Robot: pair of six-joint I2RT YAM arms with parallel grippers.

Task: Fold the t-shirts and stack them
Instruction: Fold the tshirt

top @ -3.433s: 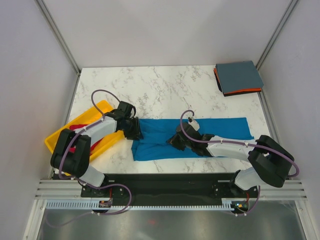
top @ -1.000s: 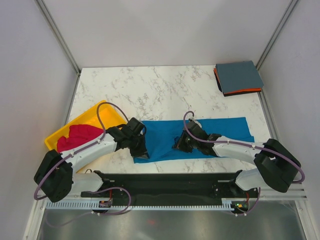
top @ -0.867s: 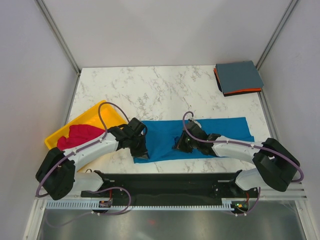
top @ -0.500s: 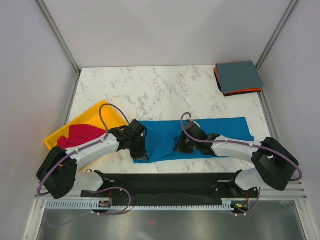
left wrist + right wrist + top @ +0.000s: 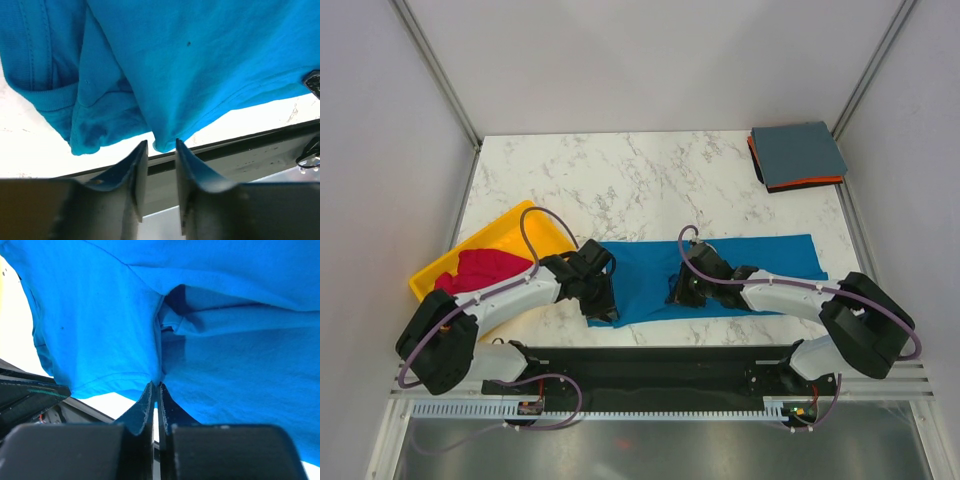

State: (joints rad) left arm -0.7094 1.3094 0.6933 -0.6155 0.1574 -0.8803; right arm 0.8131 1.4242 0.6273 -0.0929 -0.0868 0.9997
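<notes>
A bright blue t-shirt lies as a long strip across the near middle of the table. My left gripper is at its near left corner. In the left wrist view the fingers stand close together with a bunched fold of the blue hem between their tips. My right gripper is at the middle of the near edge, shut on a pinch of blue cloth. A magenta-red t-shirt lies crumpled in the tray. A folded slate grey-blue t-shirt lies on a folded orange one at the back right corner.
A yellow tray sits at the table's left edge, next to my left arm. The table's black front rail runs just below the shirt's near edge. Grey walls enclose the marble table on three sides.
Since 3.4 s ago my left gripper has moved from the shirt's far left edge to its near left corner. Over the last second both grippers have hardly moved.
</notes>
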